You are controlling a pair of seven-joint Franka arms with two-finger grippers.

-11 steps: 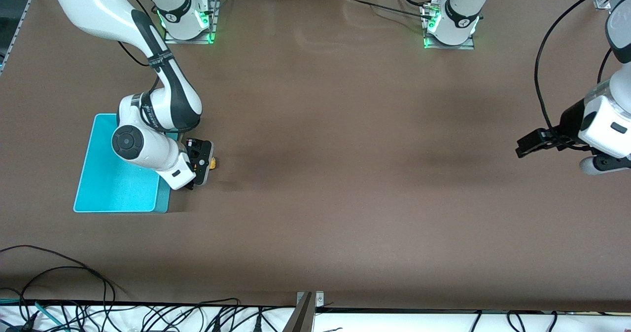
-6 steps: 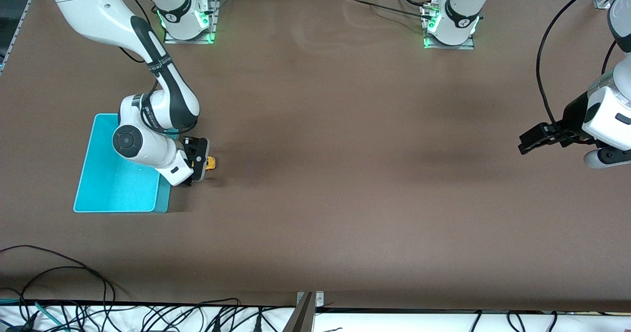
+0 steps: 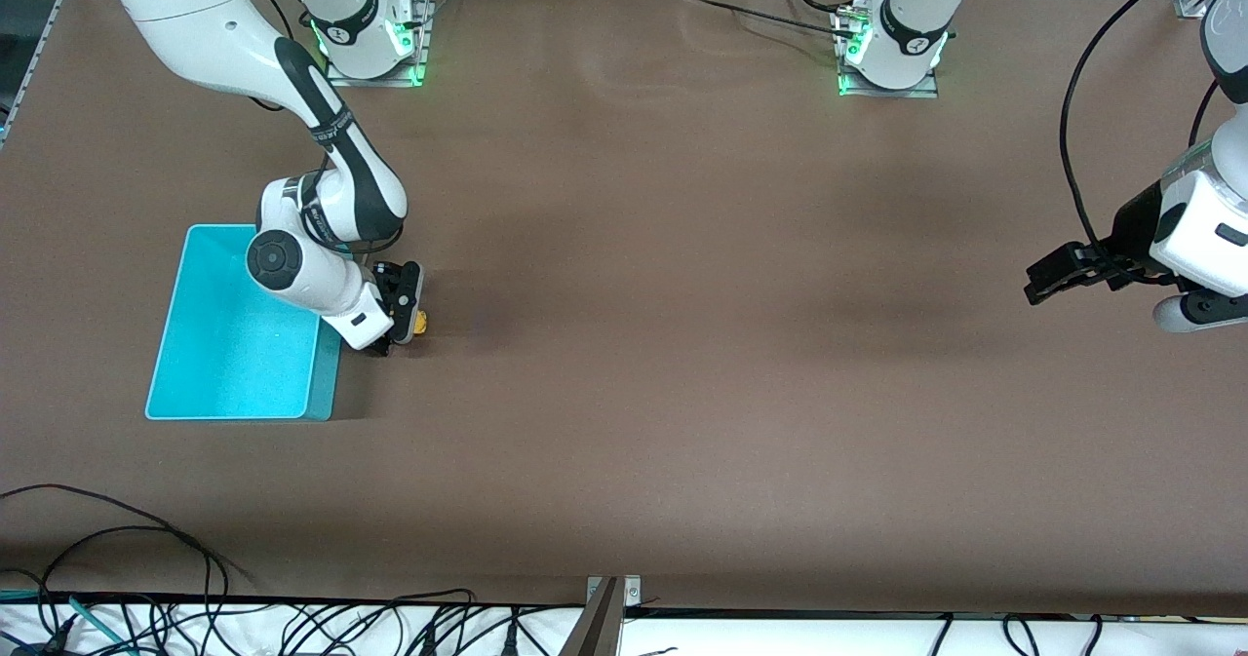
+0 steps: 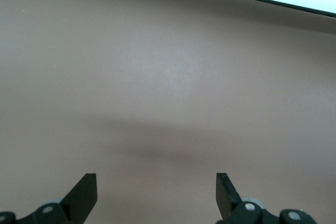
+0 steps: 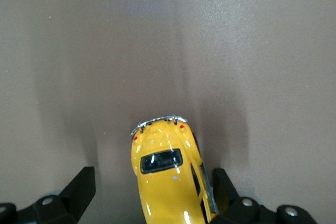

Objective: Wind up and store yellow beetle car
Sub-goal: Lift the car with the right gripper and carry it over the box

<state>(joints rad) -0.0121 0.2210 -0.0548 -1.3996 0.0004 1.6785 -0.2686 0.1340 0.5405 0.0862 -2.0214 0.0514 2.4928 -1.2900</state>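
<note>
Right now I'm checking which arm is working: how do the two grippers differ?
The right gripper is down at the table beside the blue bin, with the yellow car between its fingers; the left gripper waits over bare table at its own end, nothing between its fingers. Both are open.

**Where everything sits on the table**

The yellow beetle car stands on the table just beside the bin, on the side of it toward the left arm's end, though both lie well toward the right arm's end of the table. The right gripper is down over the car with its fingers spread; in the right wrist view the car sits between them, closer to one finger than the other. The left gripper waits with fingers apart, above bare table at the left arm's end, well apart from the car and bin.
</note>
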